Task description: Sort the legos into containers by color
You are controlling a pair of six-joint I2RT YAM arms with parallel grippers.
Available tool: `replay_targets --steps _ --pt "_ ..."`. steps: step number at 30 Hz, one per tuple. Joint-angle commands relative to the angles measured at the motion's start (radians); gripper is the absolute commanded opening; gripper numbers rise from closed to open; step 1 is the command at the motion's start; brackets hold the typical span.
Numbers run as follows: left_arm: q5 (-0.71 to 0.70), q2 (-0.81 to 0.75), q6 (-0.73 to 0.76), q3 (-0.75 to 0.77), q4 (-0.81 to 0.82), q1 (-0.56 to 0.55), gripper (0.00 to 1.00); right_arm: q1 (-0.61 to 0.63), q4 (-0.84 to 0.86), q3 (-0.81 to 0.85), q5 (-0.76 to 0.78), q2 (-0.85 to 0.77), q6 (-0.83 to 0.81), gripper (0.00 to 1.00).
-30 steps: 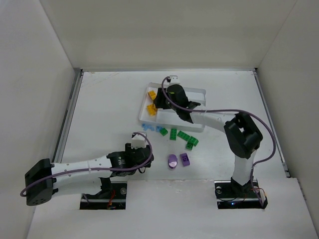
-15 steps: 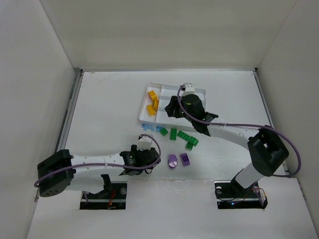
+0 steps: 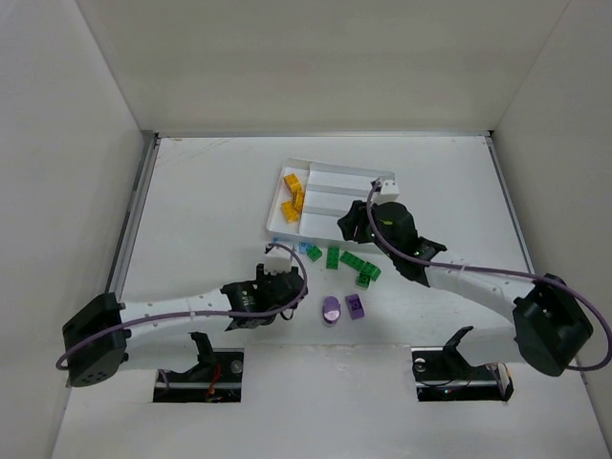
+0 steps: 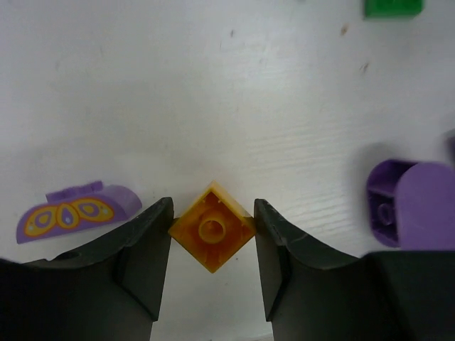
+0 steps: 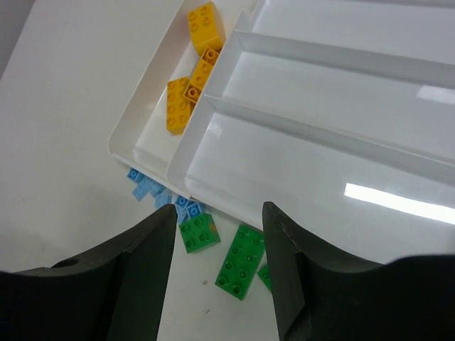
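Observation:
My left gripper (image 4: pixel 212 226) is shut on a yellow-orange lego (image 4: pixel 212 228), pinched at two opposite corners, its hollow side towards the camera. In the top view the left gripper (image 3: pixel 290 292) is left of two purple legos (image 3: pixel 331 309). My right gripper (image 5: pixel 217 238) is open and empty, above green legos (image 5: pixel 242 261) at the near edge of the white tray (image 5: pixel 320 153). In the top view the right gripper (image 3: pixel 350 226) hangs over the tray's (image 3: pixel 344 182) near rim. Yellow-orange legos (image 3: pixel 292 199) lie in the tray's short end section. The three long strips hold nothing.
Pale blue legos (image 3: pixel 285 246) and green legos (image 3: pixel 356 266) lie on the table just before the tray. A purple piece with a butterfly print (image 4: pixel 75 213) and a purple lego (image 4: pixel 402 213) flank my left fingers. White walls close in the table.
My right gripper has moved from over the tray's end section, across the tray, to its near rim by the green legos. My left arm has reached slightly forward, towards the tray.

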Motion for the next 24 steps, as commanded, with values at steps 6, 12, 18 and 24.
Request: replay_targets --steps 6,12,18,24 --pt "0.007 -0.061 0.224 0.151 0.310 0.321 0.23 0.011 0.059 -0.166 0.049 -0.164 0.066 0.51" --pt "0.134 0.219 0.310 0.309 0.475 0.526 0.24 0.132 0.029 -0.240 0.058 -0.225 0.077 0.49" --pt "0.149 0.454 0.347 0.455 0.502 0.573 0.25 0.304 -0.068 -0.254 0.117 -0.262 0.077 0.54" --pt "0.132 0.562 0.370 0.527 0.496 0.583 0.32 0.411 -0.134 -0.235 0.166 -0.221 0.087 0.69"
